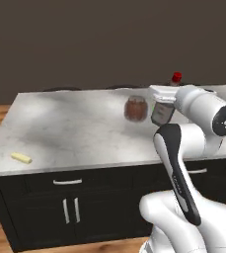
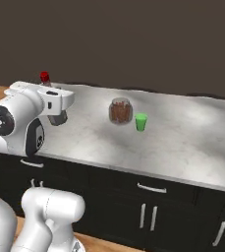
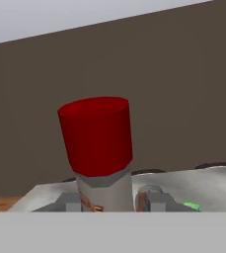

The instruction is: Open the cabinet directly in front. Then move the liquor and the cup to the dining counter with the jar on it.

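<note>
Currently: cup (image 2: 141, 121) sitting on the surface (image 1: 70, 128) beside the jar (image 2: 120, 110). Claw (image 3: 112, 200) gripping the liquor (image 3: 100, 148) by its body, well above the surface; its release is remaining.

1. The pale label on the small clear greyish bottle with a red cap (image 3: 98, 148) shows reddish marks at its lower edge, too blurred to read.
2. No other text, brand, number or sign is legible anywhere.
</note>
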Controlling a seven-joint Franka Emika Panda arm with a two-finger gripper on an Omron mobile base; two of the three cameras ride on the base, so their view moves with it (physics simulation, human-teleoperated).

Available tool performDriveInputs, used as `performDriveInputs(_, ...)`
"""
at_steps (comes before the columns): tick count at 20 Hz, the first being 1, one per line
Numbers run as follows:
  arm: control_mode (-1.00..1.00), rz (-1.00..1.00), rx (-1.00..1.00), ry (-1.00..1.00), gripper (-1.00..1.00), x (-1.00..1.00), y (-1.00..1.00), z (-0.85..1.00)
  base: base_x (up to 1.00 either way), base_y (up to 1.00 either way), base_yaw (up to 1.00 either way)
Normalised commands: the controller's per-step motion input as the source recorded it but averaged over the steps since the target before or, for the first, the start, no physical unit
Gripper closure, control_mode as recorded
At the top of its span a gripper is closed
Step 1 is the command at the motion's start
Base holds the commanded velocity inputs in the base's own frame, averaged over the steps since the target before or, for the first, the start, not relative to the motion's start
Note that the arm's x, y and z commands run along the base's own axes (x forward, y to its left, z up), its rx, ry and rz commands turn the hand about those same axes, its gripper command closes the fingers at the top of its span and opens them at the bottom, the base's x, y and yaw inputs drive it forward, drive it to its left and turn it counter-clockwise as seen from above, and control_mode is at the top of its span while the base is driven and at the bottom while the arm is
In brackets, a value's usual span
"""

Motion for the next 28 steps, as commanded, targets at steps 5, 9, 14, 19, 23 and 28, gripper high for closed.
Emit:
performDriveInputs(5,1.00,0.00,0.00,0.00,1.00,0.00,0.00,0.00,0.97,0.79,-0.07)
performDriveInputs(9,1.00,0.00,0.00,0.00,1.00,0.00,0.00,0.00,0.64,0.25,-0.12)
performDriveInputs(14,-1.00,-0.09,0.00,0.05,1.00,0.00,0.00,-0.09,0.03,0.10,-0.24)
performDriveInputs(19,-1.00,-0.65,-0.03,0.37,1.00,0.08,0.00,-0.52,0.00,0.00,0.00)
performDriveInputs(23,-1.00,-0.65,-0.10,0.42,1.00,0.23,0.27,-0.54,0.00,0.00,0.00)
performDriveInputs(28,-1.00,-0.37,-0.03,0.30,1.00,0.11,0.00,-0.24,0.00,0.00,0.00)
